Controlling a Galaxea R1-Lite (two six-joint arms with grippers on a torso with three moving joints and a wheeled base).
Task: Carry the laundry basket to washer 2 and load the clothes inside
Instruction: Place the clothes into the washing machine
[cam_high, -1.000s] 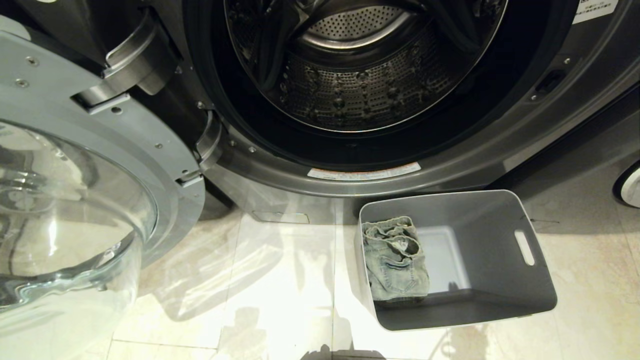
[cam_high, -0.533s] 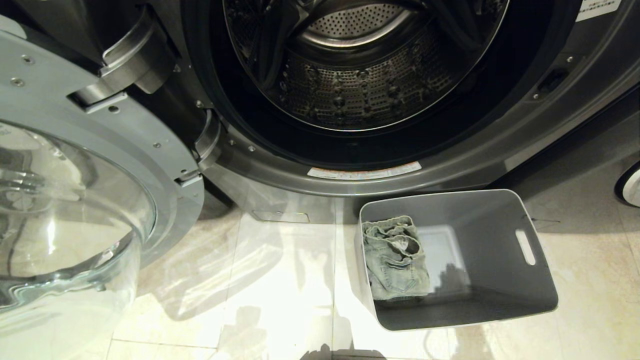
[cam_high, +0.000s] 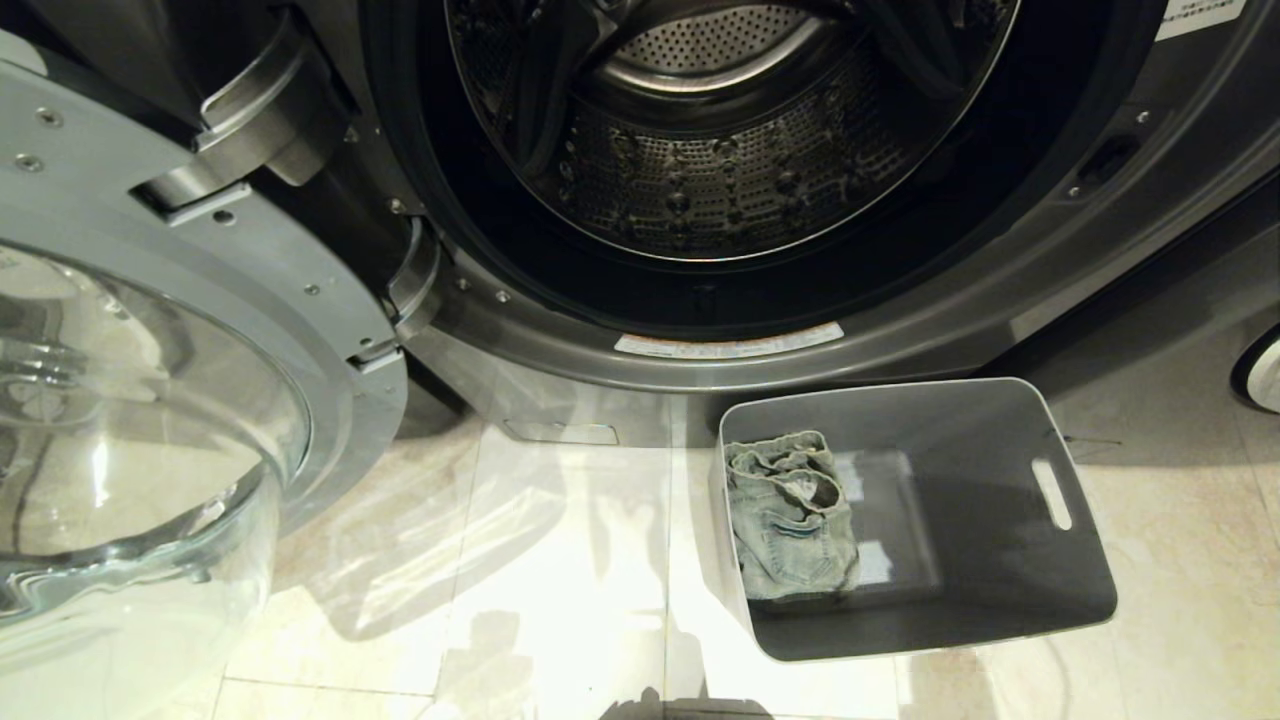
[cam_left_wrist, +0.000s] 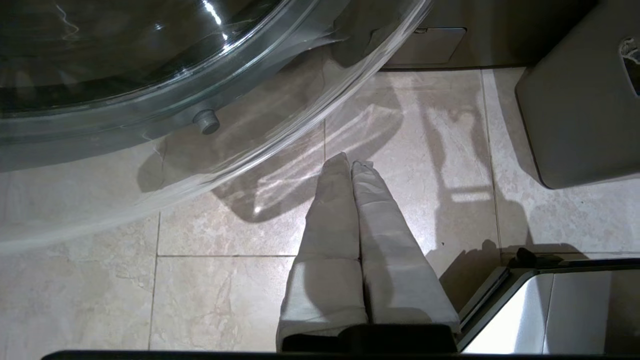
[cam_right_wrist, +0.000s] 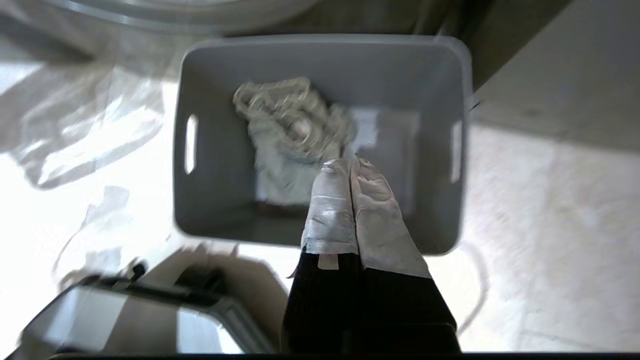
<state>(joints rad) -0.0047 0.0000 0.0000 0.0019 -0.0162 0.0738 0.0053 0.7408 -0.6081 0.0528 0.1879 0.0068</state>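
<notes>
A: Where does the laundry basket stand?

B: On the tiled floor, just in front of the washer, below and to the right of its open mouth. It is upright, with a slot handle showing in its right wall.

A: And what is in it?

B: Only the clothes: one small crumpled piece of pale denim, lying on the bottom against the left wall. The other half of the bottom is bare.

A: The washer's drum?

B: Its perforated steel wall is visible through the opening. Something dark hangs at the upper left inside, but I cannot tell what it is.

A: The door?

B: Swung wide open to the left, its glass bowl facing sideways.

A: What about the hands?

B: Neither appears in the head view. The right hand hangs above the basket with its fingers pressed together, holding nothing, their tips over the edge of the denim. The left hand is over bare floor beside the door glass, fingers together too, and empty. The basket's outer wall is well off to one side of it.
</notes>
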